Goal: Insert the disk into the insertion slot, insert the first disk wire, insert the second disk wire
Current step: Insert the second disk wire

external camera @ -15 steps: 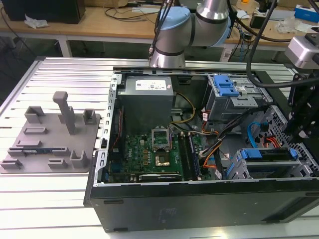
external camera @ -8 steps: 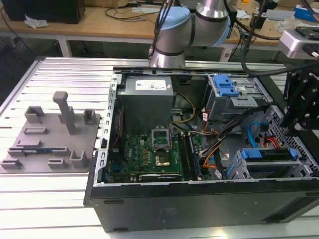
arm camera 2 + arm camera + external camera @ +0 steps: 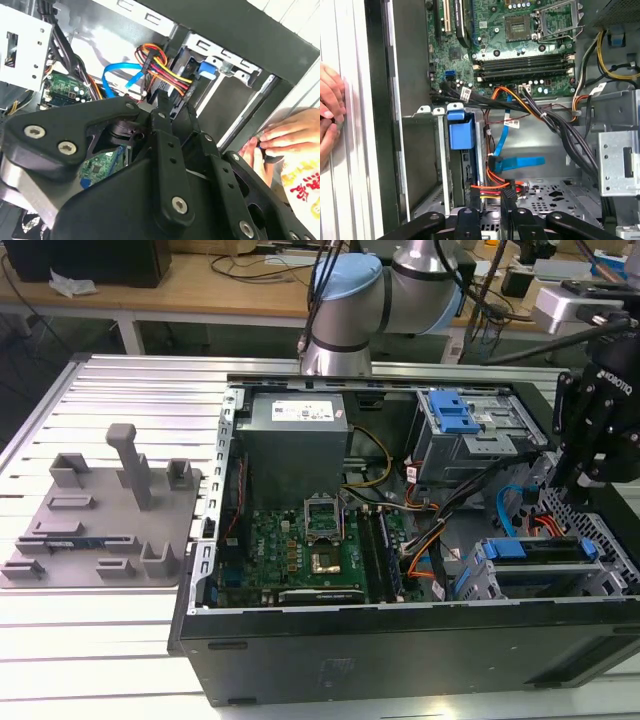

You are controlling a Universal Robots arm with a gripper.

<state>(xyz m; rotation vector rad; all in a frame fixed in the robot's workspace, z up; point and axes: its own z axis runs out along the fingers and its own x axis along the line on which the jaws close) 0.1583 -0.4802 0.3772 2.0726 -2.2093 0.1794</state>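
Observation:
The disk point(image 3: 535, 575) lies inside the insertion slot point(image 3: 603, 540), the low grey perforated cage at the exterior view's right, with its blue caddy tab point(image 3: 505, 548) showing. In the first wrist view the blue tab point(image 3: 461, 132) stands at the slot's point(image 3: 441, 165) mouth. My gripper point(image 3: 575, 483) hangs just above the cage's rear. In both wrist views its part-open fingers are near the black connector point(image 3: 507, 192) of a red, yellow and orange disk wire point(image 3: 162, 64), right behind the disk point(image 3: 207, 67). A flat blue disk wire point(image 3: 520, 162) point(image 3: 119, 75) lies loose beside it.
The taller grey cage with a blue latch point(image 3: 455, 420) stands behind, the motherboard point(image 3: 310, 540) in the middle, and black cable bundles point(image 3: 555, 125) cross the case floor. A person's hands point(image 3: 330, 107) point(image 3: 280, 137) are beyond the case edge. A grey fixture plate point(image 3: 100, 520) lies outside.

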